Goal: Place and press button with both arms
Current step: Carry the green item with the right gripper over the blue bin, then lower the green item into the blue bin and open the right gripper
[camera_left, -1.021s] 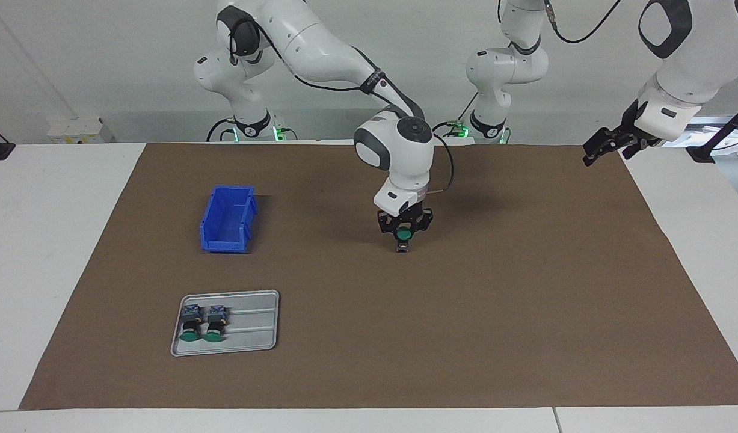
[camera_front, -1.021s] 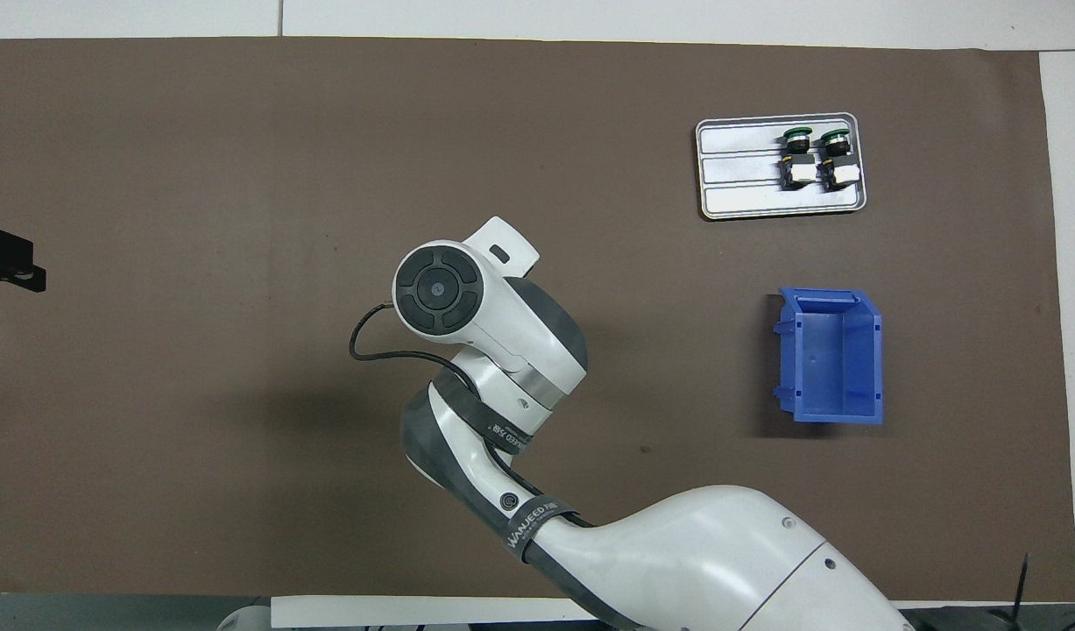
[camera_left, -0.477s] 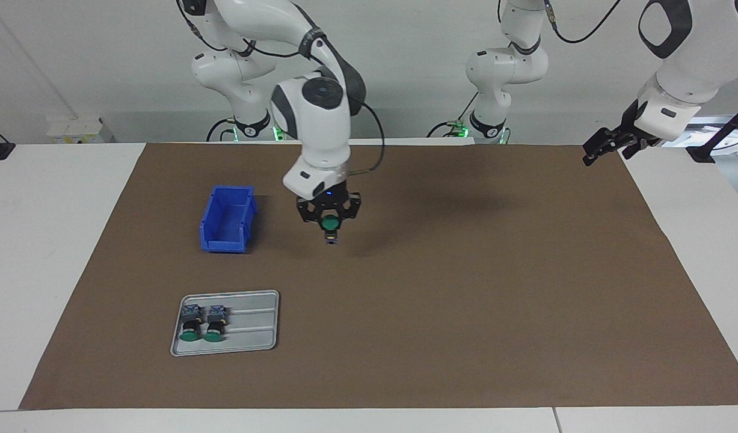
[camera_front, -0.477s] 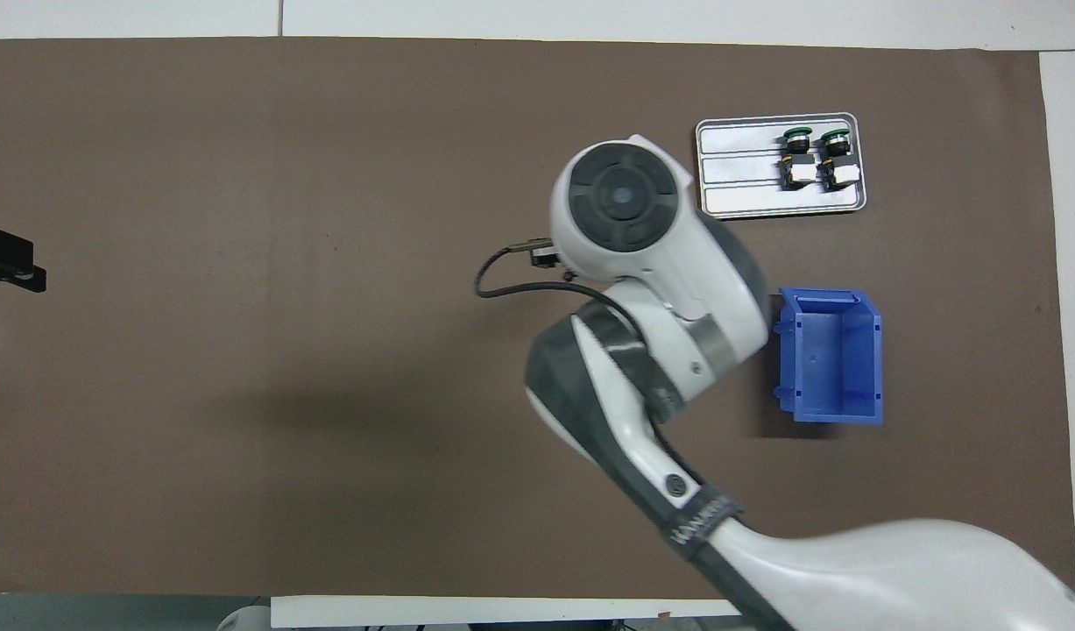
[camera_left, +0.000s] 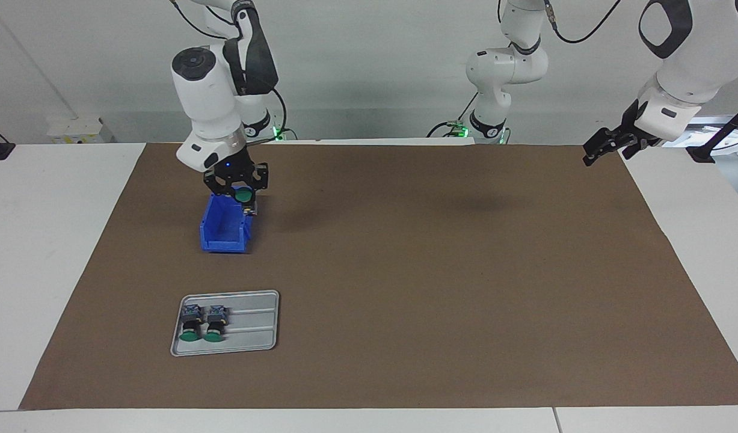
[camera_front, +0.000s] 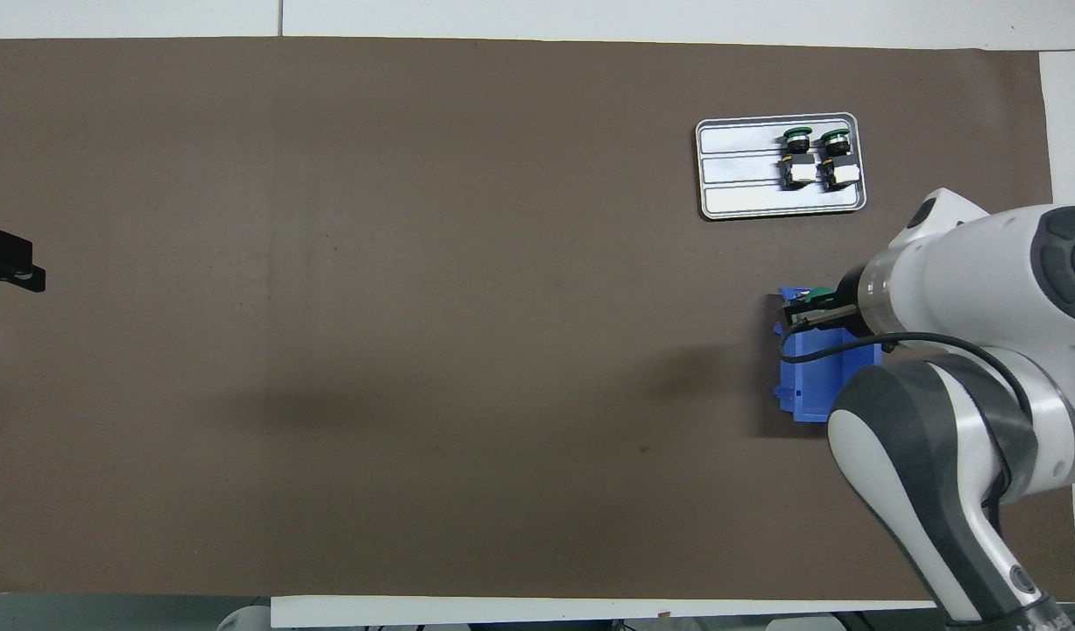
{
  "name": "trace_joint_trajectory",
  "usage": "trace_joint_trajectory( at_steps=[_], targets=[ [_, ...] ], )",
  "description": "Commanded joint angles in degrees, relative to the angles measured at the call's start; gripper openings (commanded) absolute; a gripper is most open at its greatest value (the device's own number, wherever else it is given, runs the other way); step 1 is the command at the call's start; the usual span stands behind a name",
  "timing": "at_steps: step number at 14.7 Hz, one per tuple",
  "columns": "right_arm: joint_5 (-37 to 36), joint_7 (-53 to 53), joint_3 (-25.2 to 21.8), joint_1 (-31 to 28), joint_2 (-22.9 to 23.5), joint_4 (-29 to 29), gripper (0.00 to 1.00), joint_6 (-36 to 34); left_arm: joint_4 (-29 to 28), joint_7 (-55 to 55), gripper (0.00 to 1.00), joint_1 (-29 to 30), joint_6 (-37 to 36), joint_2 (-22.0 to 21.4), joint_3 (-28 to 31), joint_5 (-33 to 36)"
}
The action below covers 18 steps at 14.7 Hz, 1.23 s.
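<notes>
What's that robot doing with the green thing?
The right gripper is holding a green-capped button in the air over the blue bin. Two more buttons just like it lie side by side on a grey tray, farther from the robots than the bin. The left gripper waits up over the left arm's end of the table.

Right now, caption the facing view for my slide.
Right tool holds a green button over the blue bin; left tool waits.
</notes>
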Motion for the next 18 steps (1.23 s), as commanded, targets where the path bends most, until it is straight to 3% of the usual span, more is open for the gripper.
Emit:
trace_joint_trajectory(
  at_steps=[1,5,18],
  targets=[
    [1.1,-5.61,-2.57,-0.31,-0.42,-2.24,0.0,1.71,-1.13,0.38,1.0,0.28,0.24,-1.29,0.11,0.33],
    [1.1,-6.33,-4.59,-0.49,0.28,-4.26,0.0,2.93,-1.13,0.29,1.0,0.28,0.41,-1.29,0.11,0.33],
    [0.49,-4.21,-4.59,-2.24,5.38,-10.59,0.0,13.82,-1.13,0.29,1.0,-0.34,0.24,-1.29,0.11,0.33]
  ],
)
